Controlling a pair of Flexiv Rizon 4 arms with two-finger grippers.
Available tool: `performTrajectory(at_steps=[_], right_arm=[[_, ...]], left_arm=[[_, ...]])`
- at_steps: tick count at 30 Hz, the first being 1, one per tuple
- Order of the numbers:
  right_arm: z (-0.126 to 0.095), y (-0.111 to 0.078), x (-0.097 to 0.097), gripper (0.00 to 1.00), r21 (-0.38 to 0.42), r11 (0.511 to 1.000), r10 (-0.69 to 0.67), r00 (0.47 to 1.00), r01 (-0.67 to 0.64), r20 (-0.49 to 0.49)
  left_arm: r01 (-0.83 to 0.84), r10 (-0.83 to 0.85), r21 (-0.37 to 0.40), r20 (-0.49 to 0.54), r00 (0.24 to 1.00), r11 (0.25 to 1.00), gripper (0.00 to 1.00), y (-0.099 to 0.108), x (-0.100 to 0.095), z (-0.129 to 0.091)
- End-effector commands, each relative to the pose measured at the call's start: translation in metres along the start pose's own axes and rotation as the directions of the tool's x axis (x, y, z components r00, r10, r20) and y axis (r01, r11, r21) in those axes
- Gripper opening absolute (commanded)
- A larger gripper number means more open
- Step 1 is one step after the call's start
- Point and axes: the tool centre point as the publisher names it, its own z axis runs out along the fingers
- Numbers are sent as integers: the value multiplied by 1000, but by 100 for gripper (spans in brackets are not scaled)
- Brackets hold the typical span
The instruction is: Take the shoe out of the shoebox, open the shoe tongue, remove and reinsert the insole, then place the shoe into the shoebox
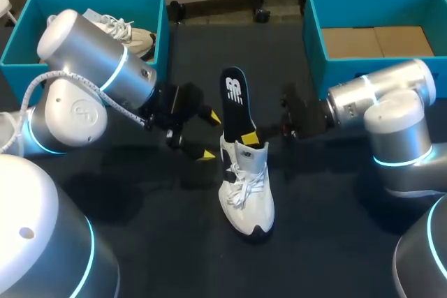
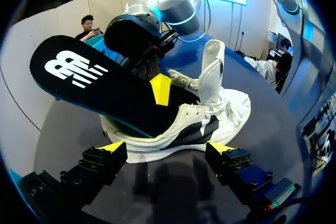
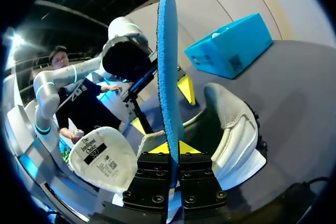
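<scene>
right end effector (image 3: 173, 148) pinches the insole (image 3: 167, 66), half inside the shoe (image 1: 248, 197), probably to slide it; left end effector (image 1: 207, 134) sits wide at the shoe's 9 o'clock, likely to steady it.

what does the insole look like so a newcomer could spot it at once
On the dark table, find the white shoe in the middle. The insole rises from its opening, pinched by the right claw. It alone is a flat black slab with white logo and blue edge.
</scene>
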Motion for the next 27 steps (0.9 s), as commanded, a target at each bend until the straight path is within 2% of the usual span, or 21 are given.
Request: performTrajectory(at_steps=[1,6,11,20,26,27], right_arm=[[-2,3,2,4,16,1000,-5,1000,5,9],[-8,18,1,31,12,999,-40,999,40,25],[-10,28,-3,34,10,998,-69,997,69,30],[-7,41,-12,31,24,996,-90,996,89,21],[-4,38,-15,15,46,998,-37,999,38,-18],[-4,37,-15,5,51,998,-27,999,28,-19]], left_arm=[[-10,10,-12,-5,1000,1000,100,-1,-2,-1],[-20,20,-19,-1,1000,1000,100,-3,-2,-4],[-13,13,-19,3,1000,1000,100,-1,-2,-5],[-13,13,-15,5,1000,1000,100,-1,-2,-6],[-11,11,-15,7,1000,1000,100,-2,-2,-6],[-11,11,-15,7,1000,1000,100,-2,-2,-6]])
